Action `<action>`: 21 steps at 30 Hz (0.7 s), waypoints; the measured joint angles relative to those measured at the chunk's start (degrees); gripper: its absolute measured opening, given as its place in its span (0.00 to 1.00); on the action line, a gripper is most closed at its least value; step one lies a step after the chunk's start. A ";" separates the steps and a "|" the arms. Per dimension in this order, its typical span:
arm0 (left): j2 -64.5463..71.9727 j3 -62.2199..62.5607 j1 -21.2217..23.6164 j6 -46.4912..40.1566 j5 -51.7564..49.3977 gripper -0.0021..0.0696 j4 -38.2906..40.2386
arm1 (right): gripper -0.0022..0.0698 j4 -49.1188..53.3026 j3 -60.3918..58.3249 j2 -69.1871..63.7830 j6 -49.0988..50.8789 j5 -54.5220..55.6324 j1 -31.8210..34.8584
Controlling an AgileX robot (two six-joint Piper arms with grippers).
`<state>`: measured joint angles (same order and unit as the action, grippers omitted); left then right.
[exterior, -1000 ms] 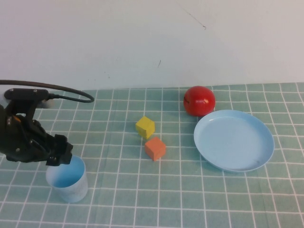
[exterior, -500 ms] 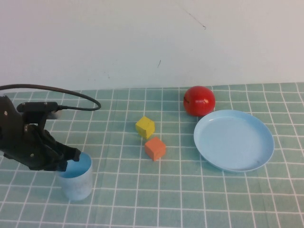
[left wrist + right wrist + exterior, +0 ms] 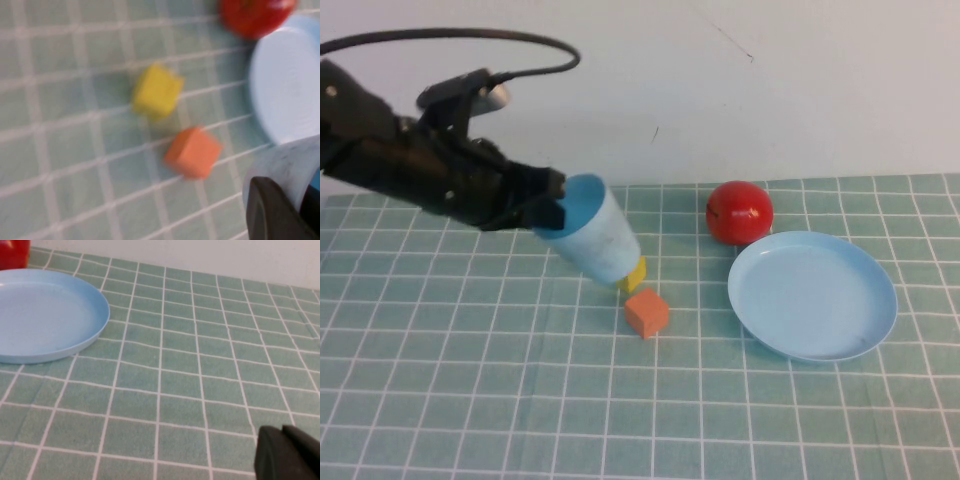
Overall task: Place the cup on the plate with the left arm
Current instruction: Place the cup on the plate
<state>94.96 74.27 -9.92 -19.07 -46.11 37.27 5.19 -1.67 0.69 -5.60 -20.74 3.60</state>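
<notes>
My left gripper (image 3: 552, 205) is shut on the rim of the light-blue cup (image 3: 595, 238) and holds it tilted in the air above the yellow block, left of the plate (image 3: 812, 295). In the left wrist view one finger (image 3: 267, 210) lies outside the cup wall (image 3: 295, 165) and the other inside it. The plate's rim (image 3: 287, 85) shows beyond. The light-blue plate lies flat and bare at the right. My right gripper (image 3: 287, 455) shows only in the right wrist view, fingers together, low over the mat and apart from the plate (image 3: 45, 315).
A red apple (image 3: 740, 212) sits just behind the plate's far-left rim. A yellow block (image 3: 635, 275), partly hidden by the cup, and an orange block (image 3: 646, 313) lie between the cup and the plate. A green checked mat (image 3: 470, 380) covers the table.
My left gripper has lifted the cup off the mat at the front left and carried it up and to the right, tilting it. The plate, apple and blocks have not moved.
</notes>
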 joint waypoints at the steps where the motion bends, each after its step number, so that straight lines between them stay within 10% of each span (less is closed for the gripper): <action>1: 0.58 2.53 -1.71 0.00 -0.23 0.05 -0.02 | 0.03 0.00 0.00 0.00 0.00 0.00 0.00; 12: 24.39 39.38 -20.83 7.73 -13.36 0.05 -16.44 | 0.03 0.00 0.00 0.00 0.00 0.00 0.00; 21: 40.62 56.95 -25.13 13.68 -14.80 0.05 -23.49 | 0.03 0.00 0.00 0.00 0.00 0.00 0.00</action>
<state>135.57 131.22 -35.04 -5.40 -60.91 13.78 5.19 -1.67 0.69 -5.60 -20.74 3.60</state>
